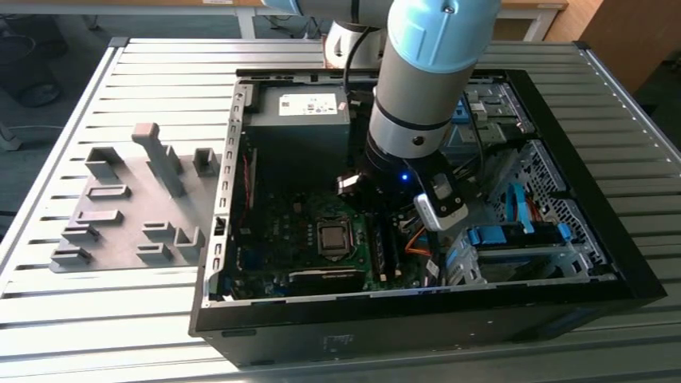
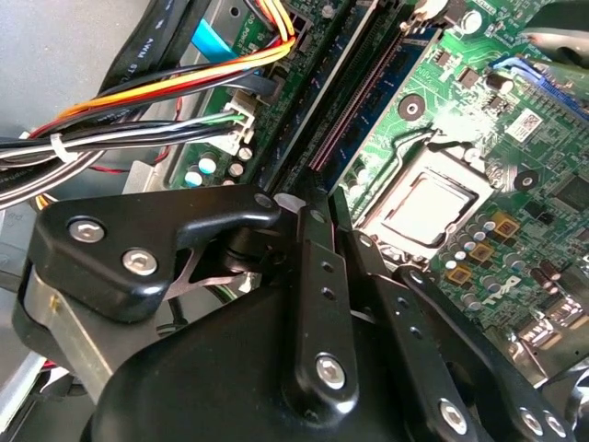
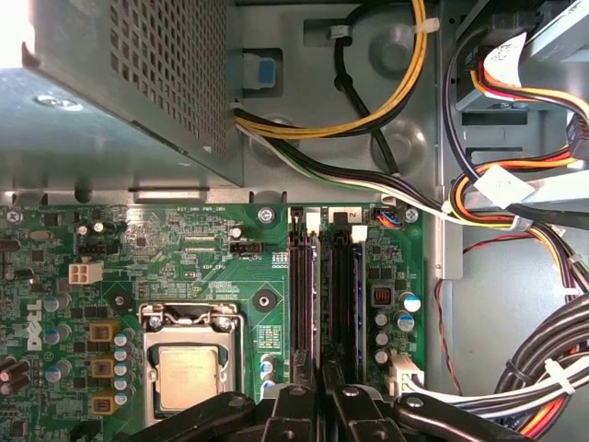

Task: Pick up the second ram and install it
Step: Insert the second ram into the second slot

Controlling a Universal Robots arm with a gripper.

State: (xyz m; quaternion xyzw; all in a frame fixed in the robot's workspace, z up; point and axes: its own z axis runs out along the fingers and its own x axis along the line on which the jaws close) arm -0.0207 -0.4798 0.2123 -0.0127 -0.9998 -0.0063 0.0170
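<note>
In the exterior view, the black two-fingered gripper [image 1: 397, 230] on the pale blue and grey arm reaches down into the open black metal computer case [image 1: 426, 329], above the green motherboard's memory slots and well apart from the grey plastic fixture plate [image 1: 117, 239] on the slatted table. In the second wrist view, the second ram [image 2: 382, 87], a long, thin blue-teal memory stick, stands on edge in the slot beside the silver processor socket [image 2: 428, 207]. Its near end runs in at the gripper's tips, and the fingers [image 2: 317, 267] are drawn almost together with only a slit between them. It looks pinched, though the contact itself is hidden. In the first wrist view, the stick shows edge-on as a bluish line between the black slots, leading straight to the narrowed tips. The stick is likely light, stiff and brittle. It is best held by its long bare edges, with force kept square to the slot.
</note>
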